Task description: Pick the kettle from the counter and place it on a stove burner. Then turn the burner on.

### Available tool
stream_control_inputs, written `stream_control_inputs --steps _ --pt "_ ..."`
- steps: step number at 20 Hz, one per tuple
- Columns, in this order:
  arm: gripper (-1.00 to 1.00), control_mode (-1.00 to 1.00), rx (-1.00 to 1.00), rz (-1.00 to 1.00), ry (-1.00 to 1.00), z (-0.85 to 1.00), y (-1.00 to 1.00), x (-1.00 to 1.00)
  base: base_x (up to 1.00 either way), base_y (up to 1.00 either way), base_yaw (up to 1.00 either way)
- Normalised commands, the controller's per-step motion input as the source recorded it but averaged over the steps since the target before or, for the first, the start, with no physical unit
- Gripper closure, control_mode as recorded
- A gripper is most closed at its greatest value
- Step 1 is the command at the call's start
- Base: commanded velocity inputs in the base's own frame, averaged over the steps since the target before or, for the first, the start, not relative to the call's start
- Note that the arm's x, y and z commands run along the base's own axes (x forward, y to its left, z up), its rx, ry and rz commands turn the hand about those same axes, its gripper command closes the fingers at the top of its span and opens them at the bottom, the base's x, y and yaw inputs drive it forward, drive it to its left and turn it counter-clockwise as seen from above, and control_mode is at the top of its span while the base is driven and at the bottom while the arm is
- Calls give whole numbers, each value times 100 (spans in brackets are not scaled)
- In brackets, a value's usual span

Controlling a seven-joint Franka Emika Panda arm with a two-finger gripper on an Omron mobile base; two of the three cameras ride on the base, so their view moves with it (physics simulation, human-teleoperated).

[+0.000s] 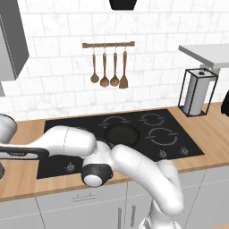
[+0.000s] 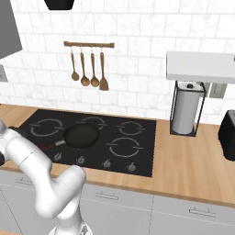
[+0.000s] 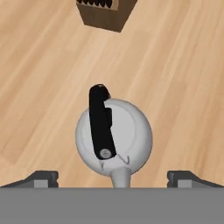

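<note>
Kettle [image 3: 114, 139] sits on the wooden bench [image 3: 183, 87], not yet lifted; placing and burner switch-on remain, by my reading. Pincer [image 3: 113, 179] hangs above it, jaws spread wide, holding nothing, one tip either side. Brown block [image 3: 105, 13] lies well beyond, open wood around. Rightward, stove [image 1: 76, 161] carries a frying pan [image 1: 120, 134]; big burner [image 2: 125, 147] is free.

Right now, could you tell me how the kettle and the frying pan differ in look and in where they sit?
The kettle is pale, silvery and dome-shaped with a black handle arched over its top; the frying pan is black, flat and round. The kettle stands on the wooden counter, below the open gripper; the frying pan sits on the black stove. Both stand upright.
</note>
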Motion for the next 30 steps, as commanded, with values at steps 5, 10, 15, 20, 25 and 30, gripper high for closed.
stream_control_inputs --steps 5,10,15,20,25,30 --pt "-100 -100 -3 16 4 -39 2 1 0 0 0" --pt "-100 -100 -6 10 0 -20 0 27 0 0 0" --pt "-100 -100 -9 5 0 -4 -3 32 0 0 0" --pt "-100 -100 -3 1 0 -3 0 3 0 0 0" --pt "-100 -100 0 0 1 0 0 0 0 0 0" --pt "100 -100 0 0 3 0 5 0 0 0 0"
